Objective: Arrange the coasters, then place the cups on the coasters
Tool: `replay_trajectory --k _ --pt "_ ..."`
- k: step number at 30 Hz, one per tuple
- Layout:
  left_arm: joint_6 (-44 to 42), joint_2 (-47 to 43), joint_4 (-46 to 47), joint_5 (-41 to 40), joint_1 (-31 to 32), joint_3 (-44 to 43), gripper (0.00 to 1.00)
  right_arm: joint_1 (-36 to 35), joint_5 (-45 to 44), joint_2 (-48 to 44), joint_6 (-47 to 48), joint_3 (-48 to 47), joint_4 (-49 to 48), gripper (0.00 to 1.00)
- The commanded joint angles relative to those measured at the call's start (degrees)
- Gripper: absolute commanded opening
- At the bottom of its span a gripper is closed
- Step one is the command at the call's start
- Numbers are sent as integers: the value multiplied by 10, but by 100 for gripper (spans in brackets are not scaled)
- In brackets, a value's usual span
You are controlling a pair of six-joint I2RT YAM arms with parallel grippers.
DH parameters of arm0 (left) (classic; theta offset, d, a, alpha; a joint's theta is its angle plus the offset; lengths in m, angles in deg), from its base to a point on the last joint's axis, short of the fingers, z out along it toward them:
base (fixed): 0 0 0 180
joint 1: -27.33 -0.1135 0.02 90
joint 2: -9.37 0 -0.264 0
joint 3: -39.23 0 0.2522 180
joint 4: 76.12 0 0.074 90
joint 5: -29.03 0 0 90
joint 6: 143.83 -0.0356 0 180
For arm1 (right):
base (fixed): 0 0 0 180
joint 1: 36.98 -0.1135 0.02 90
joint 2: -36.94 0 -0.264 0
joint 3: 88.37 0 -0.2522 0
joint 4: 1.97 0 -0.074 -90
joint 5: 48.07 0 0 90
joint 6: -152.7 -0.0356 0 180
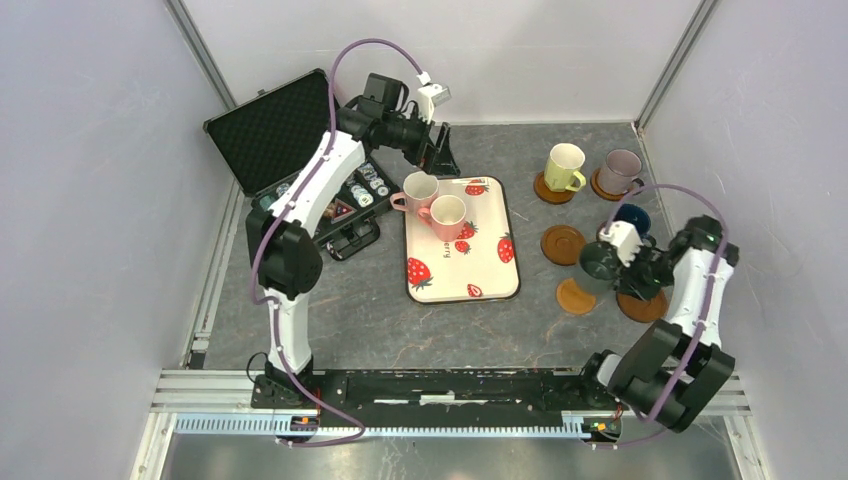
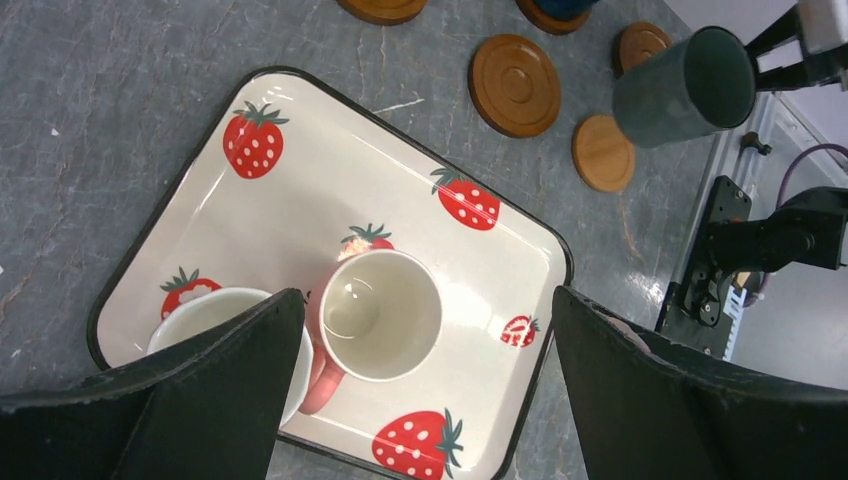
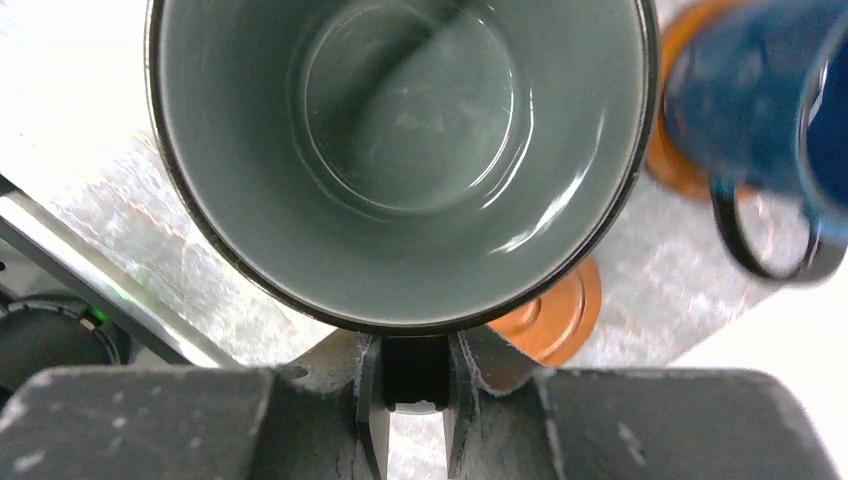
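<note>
Right pincer (image 3: 415,420) holds the green cup (image 3: 400,150) tight.
Next, set it down flat on a bare coaster (image 1: 576,296). Left pincer (image 2: 425,390) hangs spread wide over a pink cup (image 2: 385,315).

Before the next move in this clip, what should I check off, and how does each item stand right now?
1. right gripper shut on the handle of the dark mug: ok.
2. Landing spot free: ok, three bare coasters.
3. Clearance from the navy mug: cannot tell; it stands close by.
4. left gripper open above the pink mugs: ok.
5. Pink mugs on coasters: not ok, both stand on the strawberry tray.
</note>
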Motion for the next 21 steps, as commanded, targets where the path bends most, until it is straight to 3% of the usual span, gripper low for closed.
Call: replay_trajectory --k 1,10,15,21 --pt "-12 23 -10 -2 4 -53 100 107 21 -12 100 1 48 0" --pt "-4 61 -26 -4 24 -105 100 322 39 30 187 -11 58 0" --pt "-12 78 -44 -12 35 -133 100 372 48 44 212 -3 38 0" --pt "-12 81 -44 -19 41 -135 100 381 69 72 212 4 3 0"
